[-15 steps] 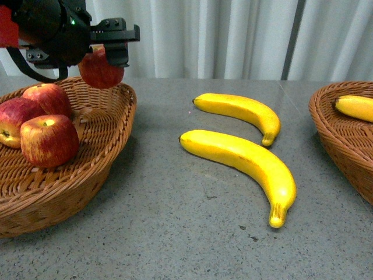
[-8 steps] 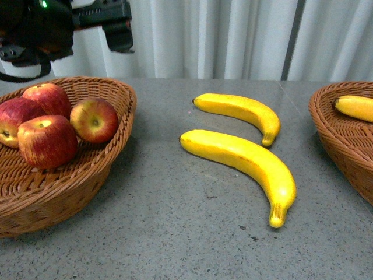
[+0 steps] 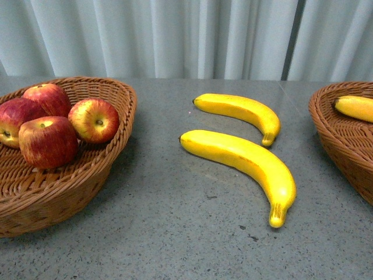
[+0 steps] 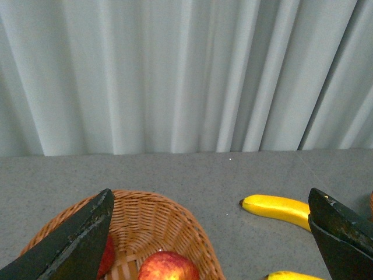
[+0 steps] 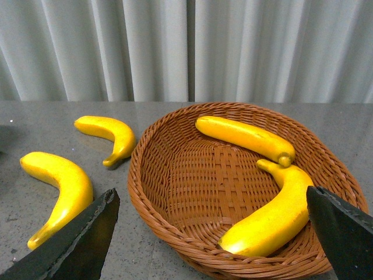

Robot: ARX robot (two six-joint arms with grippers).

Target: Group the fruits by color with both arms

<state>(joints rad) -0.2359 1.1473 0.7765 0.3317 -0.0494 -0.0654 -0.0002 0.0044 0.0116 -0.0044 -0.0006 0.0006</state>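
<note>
The glossy red apples all sat in the left brown wicker basket, so red looked sorted. Two curved yellow bananas lay loose on the grey bench. The left gripper and right gripper both gaped wide, empty. Next, probably, the right gripper should descend on a banana bound for the right wicker basket.

Landmark: near banana, flat on the table.
In front of it: bare table, open passage.
Behind it: far banana near, with only a slim strip of table between.
Left of it: wide bare strip, then the left basket wall, with apples heaped inside.
Right of it: short gap, then the right basket rim.
</note>
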